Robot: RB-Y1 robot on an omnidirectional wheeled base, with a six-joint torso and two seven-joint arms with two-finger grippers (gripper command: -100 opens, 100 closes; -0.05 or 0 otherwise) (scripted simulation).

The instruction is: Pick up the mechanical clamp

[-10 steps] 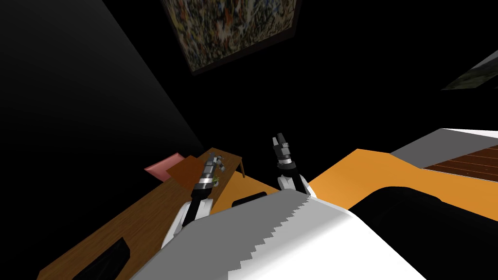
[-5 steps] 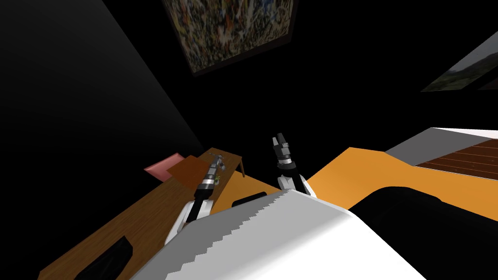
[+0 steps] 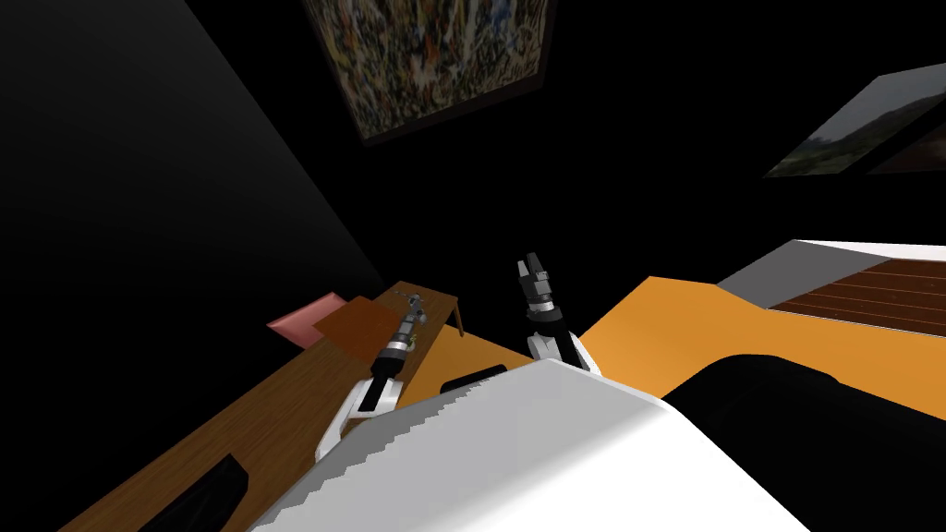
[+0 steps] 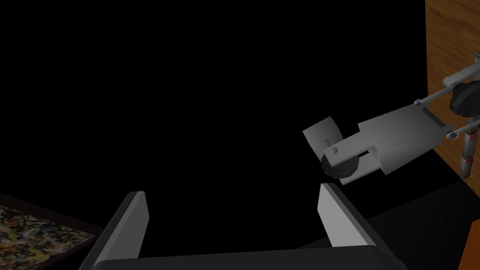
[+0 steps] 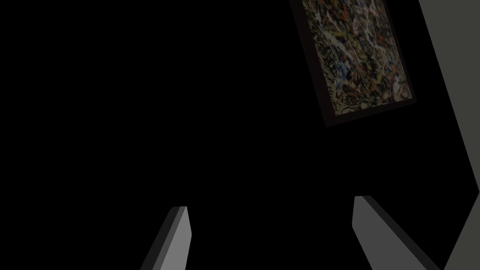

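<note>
Two arms appear in the head view: the left gripper [image 3: 415,303] hangs just left of centre over the far end of the wooden counter [image 3: 231,416], and the right gripper [image 3: 530,268] is raised at centre. Small things by the left gripper are too tiny there to tell apart. The left wrist view gives the detail. The grey mechanical clamp [image 4: 393,140] lies across the counter's edge, just beyond one released finger [image 4: 337,220] and outside the gap. The right wrist view shows its fingers [image 5: 180,234] spread, holding nothing.

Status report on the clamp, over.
Left gripper open, empty; right gripper open. Clamp at wooden table edge, just outside the left fingers. Nothing in between.
</note>
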